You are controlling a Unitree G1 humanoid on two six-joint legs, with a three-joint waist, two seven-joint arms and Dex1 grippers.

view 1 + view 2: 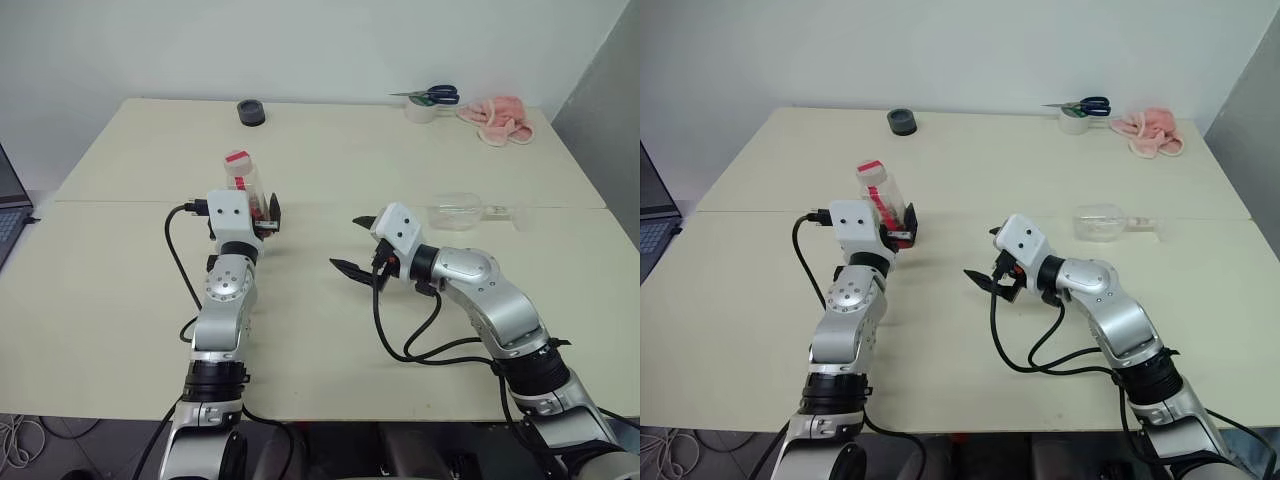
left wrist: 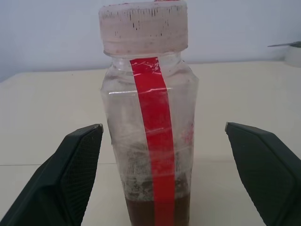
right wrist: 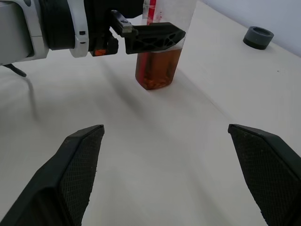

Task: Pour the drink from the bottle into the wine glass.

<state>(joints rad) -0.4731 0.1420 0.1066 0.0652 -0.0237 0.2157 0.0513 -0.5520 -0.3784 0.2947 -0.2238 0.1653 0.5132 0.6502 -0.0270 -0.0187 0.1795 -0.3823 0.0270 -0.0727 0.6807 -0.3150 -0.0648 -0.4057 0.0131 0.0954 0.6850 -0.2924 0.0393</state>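
On the cream table (image 1: 120,300), the bottle (image 2: 150,136) is bracketed left of centre by the wide-open, empty left gripper (image 2: 164,174); squeezing should be centred on its body. Right gripper (image 1: 358,245) gapes empty.

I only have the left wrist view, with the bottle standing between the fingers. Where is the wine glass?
Observer: The wine glass lies on its side on the table, off to the right of the right end effector.
Operator: Is that end effector holding anything?
Observer: No, it is open and empty, pointing toward the bottle.
Operator: Anything behind the bottle?
Observer: A black round lid sits near the table's far edge.
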